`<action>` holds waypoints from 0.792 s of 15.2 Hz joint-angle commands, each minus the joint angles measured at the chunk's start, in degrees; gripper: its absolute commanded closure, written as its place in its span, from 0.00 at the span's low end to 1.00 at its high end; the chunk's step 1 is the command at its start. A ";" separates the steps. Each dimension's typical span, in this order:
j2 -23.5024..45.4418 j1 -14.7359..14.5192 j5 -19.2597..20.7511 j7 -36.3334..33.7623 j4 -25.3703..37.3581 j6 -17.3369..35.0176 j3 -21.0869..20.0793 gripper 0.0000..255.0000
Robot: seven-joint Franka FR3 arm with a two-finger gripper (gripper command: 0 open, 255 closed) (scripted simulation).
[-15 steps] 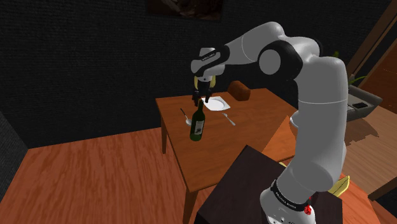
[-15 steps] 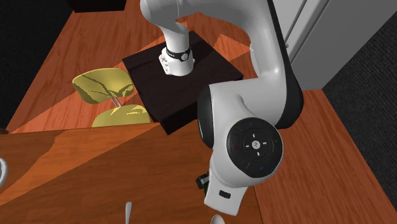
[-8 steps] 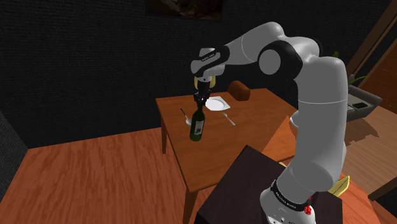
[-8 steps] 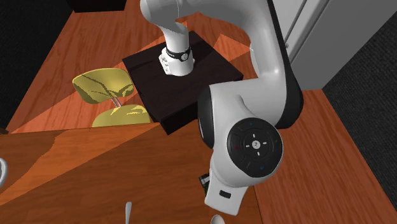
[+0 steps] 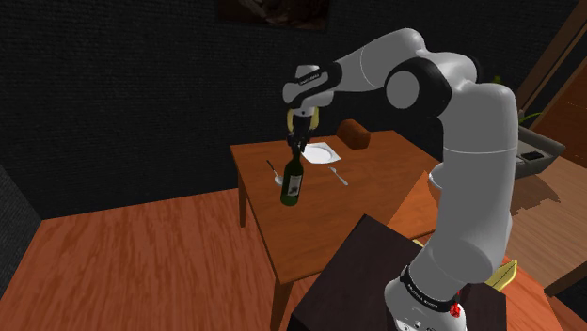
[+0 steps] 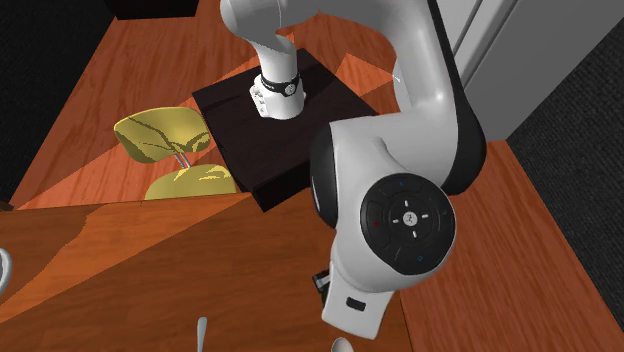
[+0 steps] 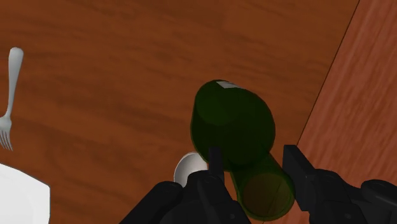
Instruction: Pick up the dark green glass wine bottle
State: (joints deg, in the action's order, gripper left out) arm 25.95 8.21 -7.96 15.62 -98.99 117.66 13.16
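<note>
The dark green wine bottle hangs upright over the near-left part of the wooden table. My black gripper comes straight down onto it and is shut on its neck. In the wrist view the bottle is seen from above, its neck clasped between the two fingers of the gripper. Whether the base touches the table I cannot tell.
A white plate, a fork and a brown loaf-like object lie behind the bottle, a spoon right beside it. The table's edge and floor run close past the bottle. A yellow chair stands by the stand.
The fingers have shut on the bottle's neck. Since then the hand has risen a little and the bottle has come up slightly with it.
</note>
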 commanded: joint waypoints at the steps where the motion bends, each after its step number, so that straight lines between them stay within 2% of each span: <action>1: -0.85 -0.03 0.24 -0.12 0.53 -1.34 0.14 1.00; 12: -3.67 -0.20 1.12 -0.77 3.65 -7.20 0.52 1.00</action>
